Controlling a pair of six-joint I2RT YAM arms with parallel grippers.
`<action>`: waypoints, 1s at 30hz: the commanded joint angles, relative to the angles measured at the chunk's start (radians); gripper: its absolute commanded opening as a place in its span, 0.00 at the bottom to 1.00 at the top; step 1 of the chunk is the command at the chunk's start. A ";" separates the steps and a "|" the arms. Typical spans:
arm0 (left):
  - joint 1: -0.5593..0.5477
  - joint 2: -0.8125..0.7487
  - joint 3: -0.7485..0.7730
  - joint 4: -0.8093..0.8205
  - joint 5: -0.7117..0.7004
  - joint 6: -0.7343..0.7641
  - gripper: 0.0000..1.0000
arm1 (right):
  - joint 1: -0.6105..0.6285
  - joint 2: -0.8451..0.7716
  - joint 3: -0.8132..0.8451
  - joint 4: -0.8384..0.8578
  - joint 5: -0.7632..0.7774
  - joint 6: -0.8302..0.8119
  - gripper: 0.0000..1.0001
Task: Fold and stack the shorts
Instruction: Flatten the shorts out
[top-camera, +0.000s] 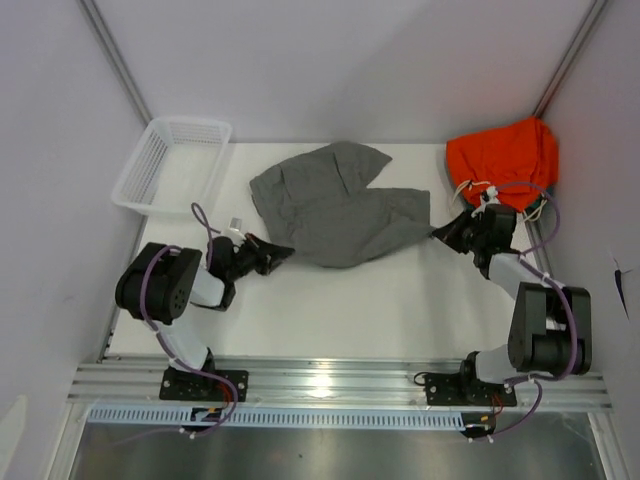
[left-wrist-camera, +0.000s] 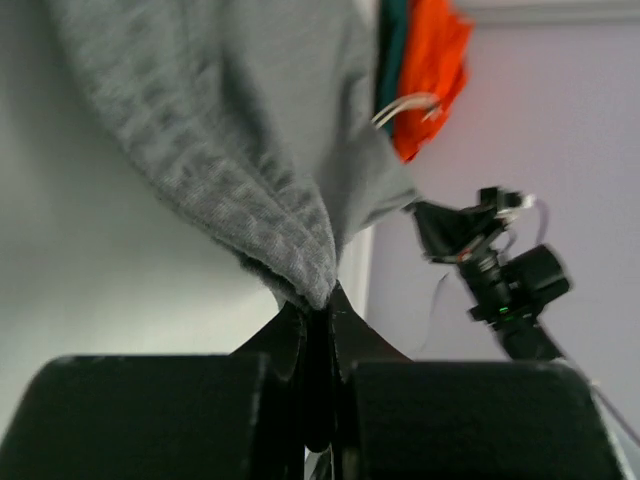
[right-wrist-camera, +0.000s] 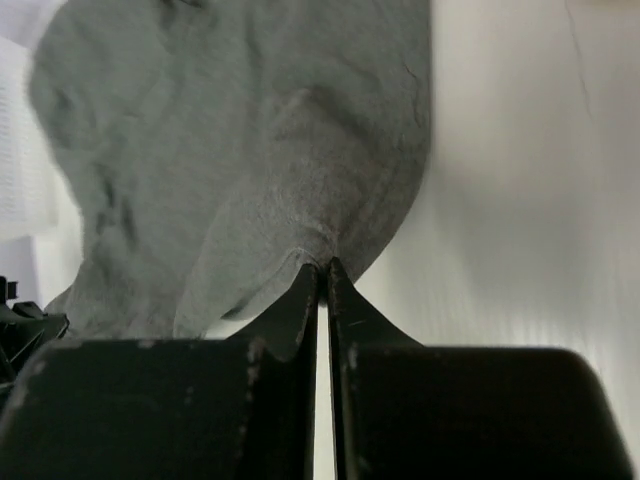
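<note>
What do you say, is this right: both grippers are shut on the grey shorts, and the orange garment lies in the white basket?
Not quite. The top view shows the orange garment on the table in the far right corner, not in the basket at far left. The rest holds: left gripper and right gripper are each shut on the shorts.

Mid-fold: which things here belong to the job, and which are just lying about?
In the job: grey shorts; left end effector and right end effector, each shut on an edge of them; orange garment, far right corner.
Lying about: white basket, far left.
</note>
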 joint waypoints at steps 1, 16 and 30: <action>-0.057 -0.105 -0.120 0.544 -0.042 0.109 0.01 | -0.007 -0.210 -0.101 0.014 0.135 -0.063 0.00; -0.132 -0.334 -0.454 0.542 -0.012 0.217 0.01 | 0.028 -0.870 -0.378 -0.299 0.392 -0.132 0.00; -0.185 -0.477 -0.632 0.540 0.004 0.327 0.40 | 0.048 -1.364 -0.466 -0.442 0.482 -0.140 0.53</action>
